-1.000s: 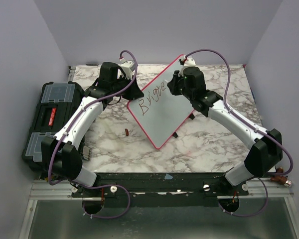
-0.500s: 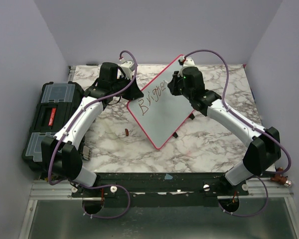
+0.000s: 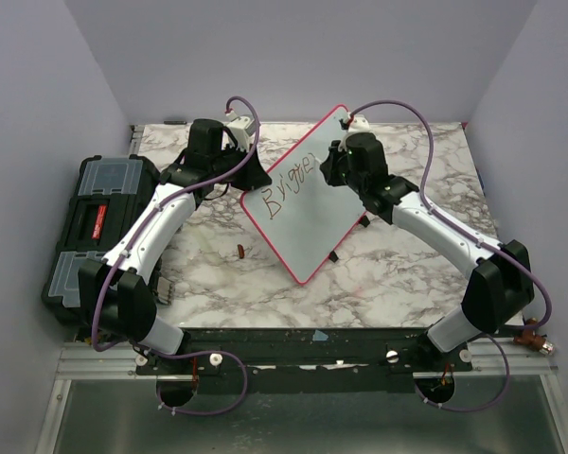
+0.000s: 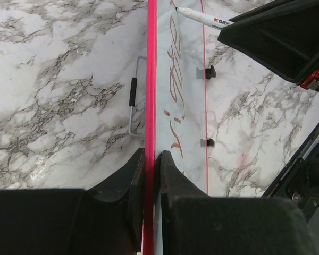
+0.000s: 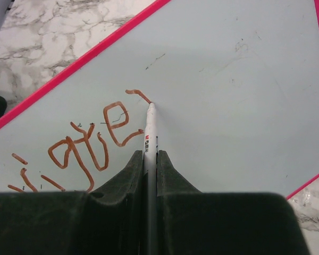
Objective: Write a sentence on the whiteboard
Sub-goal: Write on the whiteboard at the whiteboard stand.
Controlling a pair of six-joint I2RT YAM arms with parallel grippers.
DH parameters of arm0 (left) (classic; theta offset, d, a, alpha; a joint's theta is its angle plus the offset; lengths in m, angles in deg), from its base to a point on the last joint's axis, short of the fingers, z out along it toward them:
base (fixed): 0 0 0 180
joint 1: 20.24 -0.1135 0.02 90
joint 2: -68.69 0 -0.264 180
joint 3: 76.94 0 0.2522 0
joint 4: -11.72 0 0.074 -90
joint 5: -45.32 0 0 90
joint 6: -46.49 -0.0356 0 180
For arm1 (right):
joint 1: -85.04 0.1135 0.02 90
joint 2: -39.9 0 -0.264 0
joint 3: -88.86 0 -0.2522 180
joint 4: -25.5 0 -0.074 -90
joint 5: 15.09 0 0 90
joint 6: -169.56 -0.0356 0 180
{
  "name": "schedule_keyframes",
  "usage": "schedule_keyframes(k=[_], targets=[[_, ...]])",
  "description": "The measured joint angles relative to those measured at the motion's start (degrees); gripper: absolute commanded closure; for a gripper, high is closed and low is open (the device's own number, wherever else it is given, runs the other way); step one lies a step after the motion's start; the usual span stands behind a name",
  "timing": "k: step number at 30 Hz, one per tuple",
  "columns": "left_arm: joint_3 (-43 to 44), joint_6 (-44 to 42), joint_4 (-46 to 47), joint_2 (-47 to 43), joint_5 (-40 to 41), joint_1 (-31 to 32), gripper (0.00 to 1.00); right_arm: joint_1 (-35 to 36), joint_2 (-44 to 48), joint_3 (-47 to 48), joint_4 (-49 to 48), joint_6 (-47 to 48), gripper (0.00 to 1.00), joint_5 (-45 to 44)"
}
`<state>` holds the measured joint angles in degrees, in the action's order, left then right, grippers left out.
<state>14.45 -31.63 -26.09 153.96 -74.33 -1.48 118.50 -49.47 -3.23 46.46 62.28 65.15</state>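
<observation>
1. The right gripper (image 5: 150,154) is clamped on one white marker (image 5: 150,125). The tip touches the whiteboard (image 3: 308,232) at the end of a short hooked stroke.
2. Over the last second, the right arm's wrist has crept slightly downward in the top view. That leaves a little more of the lettering's tail uncovered. The left arm has not shifted.
3. The left gripper (image 4: 150,156) remains pinched on the whiteboard's pink frame, at about 10 o'clock of the board. It steadies the board while the other arm writes.
4. The whiteboard sits mid-table, turned like a diamond with one corner toward 1 o'clock. The sentence (image 3: 292,183) so far is a single reddish-brown word running up toward that corner.
5. My judgement is that the first word is on its last letter. The rest of the line is unwritten, so the task is early, with bare board left at 5 o'clock.
6. Count:
   - two arms and two grippers
   - one marker and one whiteboard
   - one written word
   - one black toolbox (image 3: 99,227) at 9 o'clock
   - one small red-brown piece (image 3: 239,251) on the table (image 3: 218,279), possibly the marker's cap, though it is too small to be sure
</observation>
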Motion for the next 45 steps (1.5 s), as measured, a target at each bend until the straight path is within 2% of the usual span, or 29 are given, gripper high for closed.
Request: schedule_keyframes(k=[24, 45], targets=[[-0.2, 0.2, -0.1, 0.0, 0.4, -0.1, 1.00, -0.2, 1.7, -4.4, -1.1, -1.2, 0.99, 0.3], [-0.3, 0.2, 0.0, 0.0, 0.4, -0.1, 1.00, -0.2, -0.9, 0.5, -1.1, -1.1, 0.99, 0.3]])
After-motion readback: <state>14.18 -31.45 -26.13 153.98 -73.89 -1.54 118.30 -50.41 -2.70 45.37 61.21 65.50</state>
